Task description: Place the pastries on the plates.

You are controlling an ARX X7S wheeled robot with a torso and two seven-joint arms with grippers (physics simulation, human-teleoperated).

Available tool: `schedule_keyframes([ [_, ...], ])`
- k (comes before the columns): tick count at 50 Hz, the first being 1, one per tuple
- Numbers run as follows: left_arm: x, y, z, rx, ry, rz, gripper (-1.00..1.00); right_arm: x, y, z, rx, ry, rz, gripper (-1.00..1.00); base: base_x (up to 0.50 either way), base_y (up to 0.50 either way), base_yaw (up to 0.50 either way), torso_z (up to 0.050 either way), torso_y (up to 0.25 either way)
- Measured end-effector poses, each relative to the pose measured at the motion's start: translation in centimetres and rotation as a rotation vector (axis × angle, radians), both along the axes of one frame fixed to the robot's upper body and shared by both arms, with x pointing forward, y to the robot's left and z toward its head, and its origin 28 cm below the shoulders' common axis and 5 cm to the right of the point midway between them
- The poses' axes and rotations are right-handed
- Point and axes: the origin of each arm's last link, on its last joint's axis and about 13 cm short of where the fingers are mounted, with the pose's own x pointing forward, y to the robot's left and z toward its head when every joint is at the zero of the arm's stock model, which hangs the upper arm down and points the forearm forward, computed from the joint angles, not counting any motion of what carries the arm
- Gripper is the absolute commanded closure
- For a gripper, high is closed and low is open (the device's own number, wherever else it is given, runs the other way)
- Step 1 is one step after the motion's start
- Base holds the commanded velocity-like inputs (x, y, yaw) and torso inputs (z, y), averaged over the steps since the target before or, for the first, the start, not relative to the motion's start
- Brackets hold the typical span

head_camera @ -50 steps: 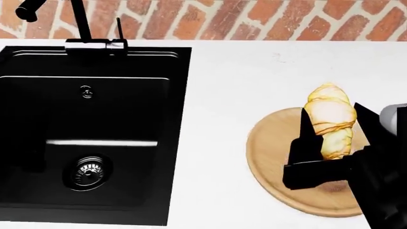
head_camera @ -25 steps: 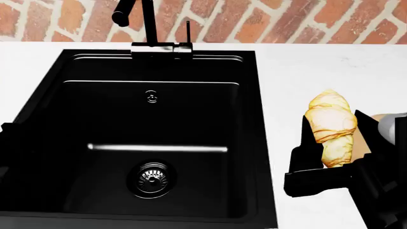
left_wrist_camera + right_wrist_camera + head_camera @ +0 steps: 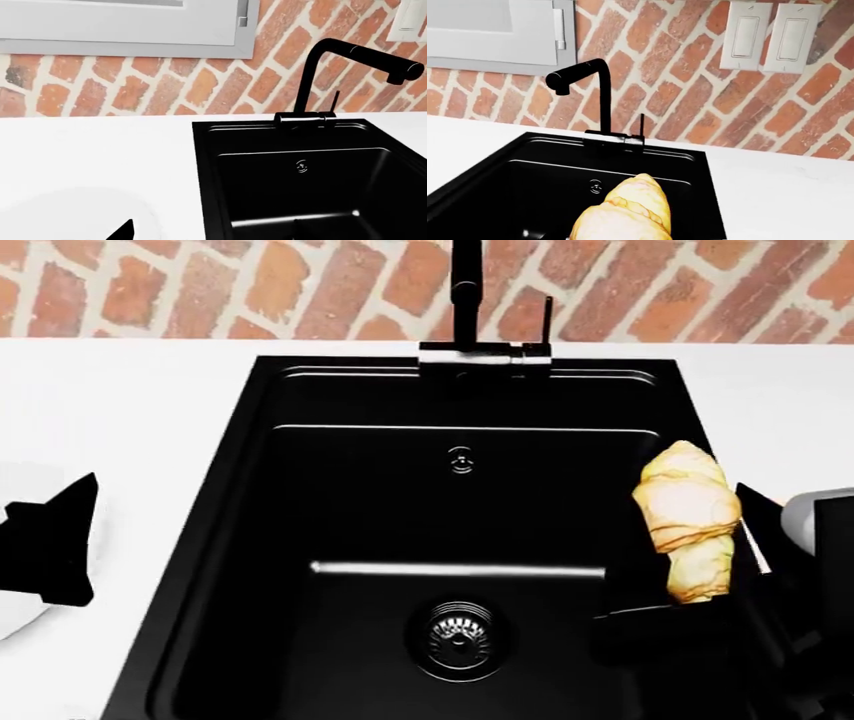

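Note:
One pastry [image 3: 685, 505], a golden ridged croissant, stands upright between the black fingers of my right gripper [image 3: 701, 570], which is shut on it. It hangs over the right side of the black sink [image 3: 334, 500]. The right wrist view shows the same pastry [image 3: 627, 215] close up, above the basin. At the far left my left gripper [image 3: 54, 550] hovers over the rim of the white plate [image 3: 11, 625]. Its jaws look open and empty, with only one fingertip [image 3: 125, 231] showing beside the faint white plate [image 3: 73, 210]. The wooden plate is out of view.
A black faucet [image 3: 467, 300] rises behind the sink against a brick wall. White countertop [image 3: 134, 420] runs on both sides of the basin. The drain [image 3: 459, 637] lies at the basin's bottom. Wall switches [image 3: 770, 37] and a grey window frame [image 3: 133, 30] sit above.
The head view has swung left, so the sink slid right and the wooden plate left the picture. The held pastry now hangs over the sink. The white plate came into view.

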Motion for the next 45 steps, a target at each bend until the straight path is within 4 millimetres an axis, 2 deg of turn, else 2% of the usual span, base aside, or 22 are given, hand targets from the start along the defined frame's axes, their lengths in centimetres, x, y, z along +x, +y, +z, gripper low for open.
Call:
schedule_keyframes([
  [45,0.23,0.17,-0.62,-0.012,0.009,0.004,-1.00,0.21,0.20,-0.61,0.001,0.013,0.003,1.00,0.00,0.50,0.00,0.000,0.000],
])
